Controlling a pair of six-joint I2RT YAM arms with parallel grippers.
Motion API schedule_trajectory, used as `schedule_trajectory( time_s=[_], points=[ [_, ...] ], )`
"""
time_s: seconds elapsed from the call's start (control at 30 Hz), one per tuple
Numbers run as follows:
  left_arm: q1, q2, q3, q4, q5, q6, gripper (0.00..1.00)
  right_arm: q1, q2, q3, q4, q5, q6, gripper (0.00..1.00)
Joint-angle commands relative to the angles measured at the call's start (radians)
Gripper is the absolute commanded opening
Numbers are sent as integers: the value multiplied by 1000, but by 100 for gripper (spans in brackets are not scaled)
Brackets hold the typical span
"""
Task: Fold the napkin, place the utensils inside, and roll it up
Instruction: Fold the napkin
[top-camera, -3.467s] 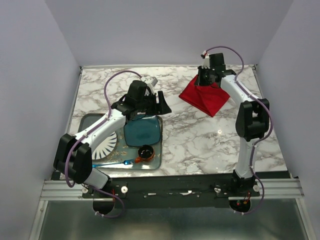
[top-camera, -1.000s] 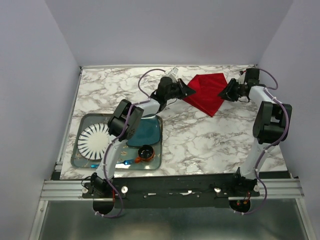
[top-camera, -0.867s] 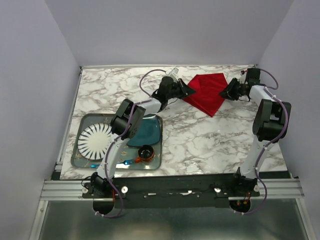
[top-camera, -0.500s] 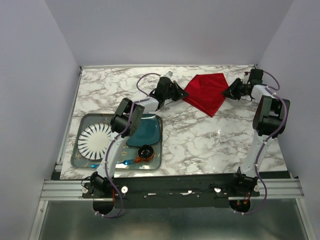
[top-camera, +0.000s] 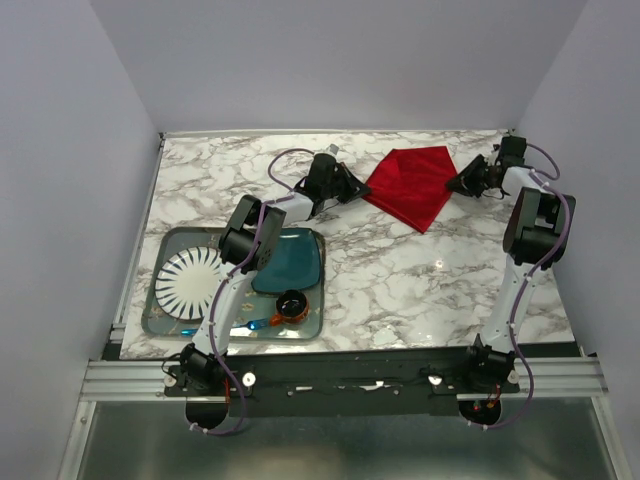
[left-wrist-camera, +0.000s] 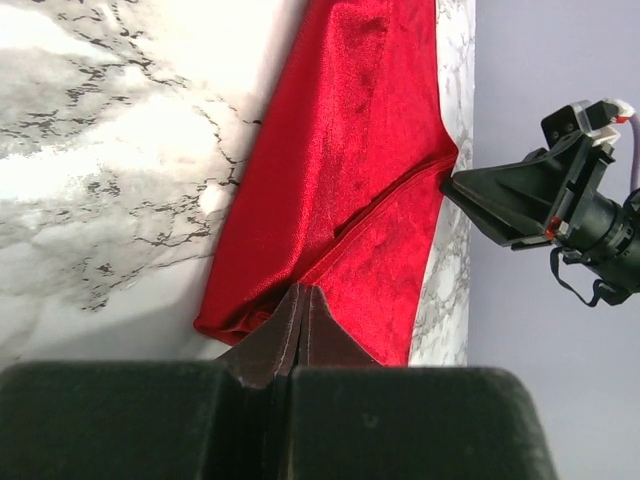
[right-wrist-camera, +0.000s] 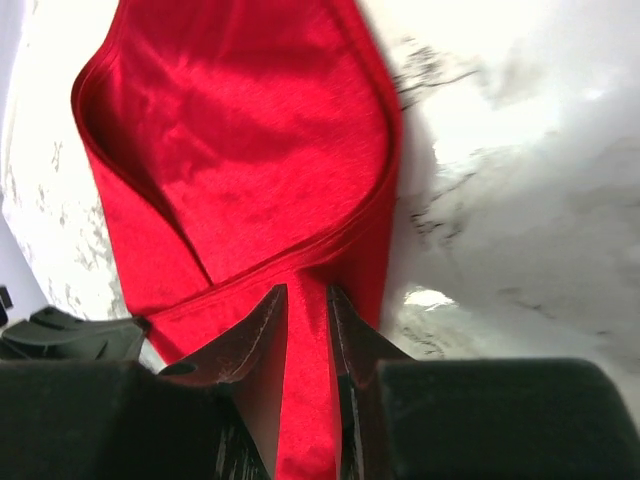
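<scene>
We see a bright red, soft cloth napkin (top-camera: 410, 183) lying folded into a rough kite shape on a white marble-patterned surface (top-camera: 400, 270). It is stretched between the two sets of fingers.

The left fingers (left-wrist-camera: 288, 325) are pressed fully together on the napkin's left corner, and the cloth fans out beyond their tips. The right fingers (right-wrist-camera: 262, 330) meet the opposite corner. They stand slightly apart with a strip of red cloth in the gap, and we cannot tell whether they pinch it. Just beyond the right fingers, the napkin's upper layer bows open into a shallow pocket.

Well behind the left fingers, toward the arm bases, a grey tray (top-camera: 152, 318) holds several things:
- a round white plate with dark radial stripes (top-camera: 190, 282)
- a square teal plate (top-camera: 290, 262)
- a small dark cup (top-camera: 292, 303)
- a translucent blue plastic utensil (top-camera: 215, 327)
</scene>
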Motion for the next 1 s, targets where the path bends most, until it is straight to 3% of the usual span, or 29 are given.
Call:
schedule_trajectory(
  time_s=[0.0, 0.23, 0.4, 0.5, 0.53, 0.63, 0.83, 0.93, 0.97],
  points=[
    [4, 29, 32, -15, -8, 0, 0, -32, 43, 37, -49, 65, 38, 29],
    [4, 34, 44, -24, -1, 8, 0, -48, 106, 153, -103, 25, -14, 30],
    [3, 5, 72, -67, 16, 28, 2, -46, 68, 232, -153, 83, -168, 41],
    [4, -37, 88, -117, 33, 59, 14, -23, -58, 157, -163, 190, -245, 49],
    [4, -51, 90, -127, 38, 72, 26, 7, -101, 126, -169, 229, -270, 54],
    [9, -119, 89, -192, 70, 85, 42, 103, -252, 1, -170, 379, -315, 61],
    [22, -362, 3, -453, 21, 151, 59, 370, -519, -231, -141, 781, -387, 68],
    [29, -466, -89, -449, 36, 155, 76, 400, -598, -312, -140, 726, -374, 70],
    [32, -479, -76, -479, 58, 165, 76, 403, -610, -329, -140, 685, -381, 70]
  ],
)
